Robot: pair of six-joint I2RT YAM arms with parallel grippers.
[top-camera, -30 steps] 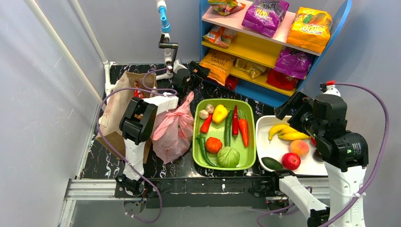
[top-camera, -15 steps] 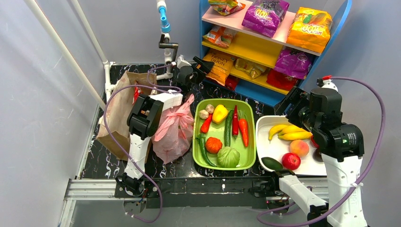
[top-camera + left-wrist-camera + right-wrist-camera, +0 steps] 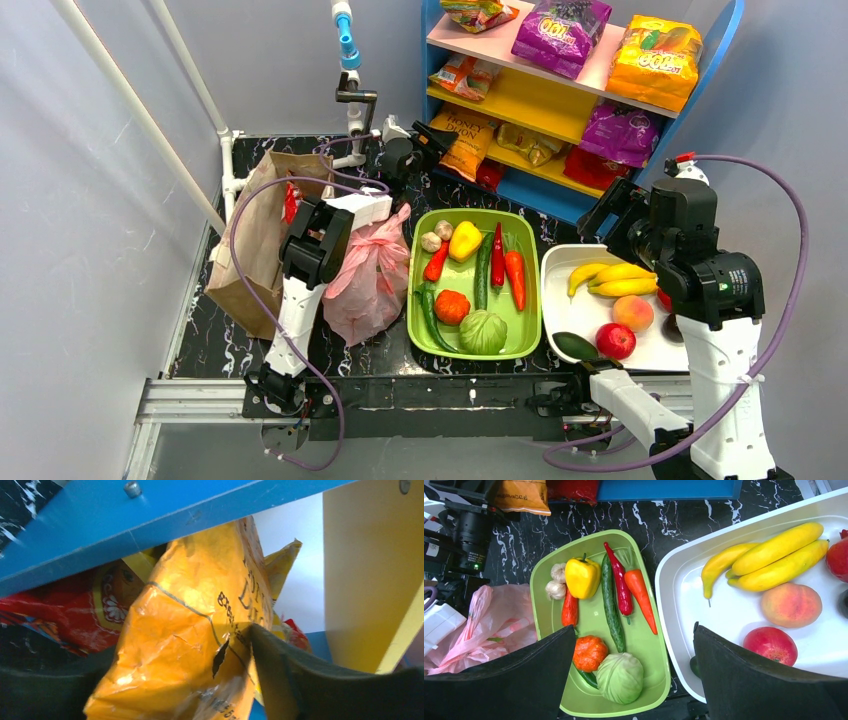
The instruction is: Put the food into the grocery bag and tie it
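Note:
My left gripper (image 3: 430, 141) reaches to the bottom of the blue shelf. It is open, with an orange snack packet (image 3: 462, 137) between its fingers; in the left wrist view the packet (image 3: 190, 595) fills the gap of the gripper (image 3: 185, 647) and touches the right finger (image 3: 295, 680). A red packet (image 3: 65, 610) lies behind it. The pink grocery bag (image 3: 368, 272) lies crumpled left of the green tray and also shows in the right wrist view (image 3: 489, 625). My right gripper (image 3: 607, 215) is open and empty, high above the trays (image 3: 634, 630).
A green tray (image 3: 413, 300) holds vegetables. A white tray (image 3: 548, 295) holds bananas (image 3: 612, 280), a peach and red fruit. A brown paper bag (image 3: 255, 235) stands at the left. The shelf (image 3: 560, 200) carries several more snack bags.
My left arm has stretched farther toward the shelf, bringing its gripper up to the orange packet. My right arm has shifted slightly back and to the left.

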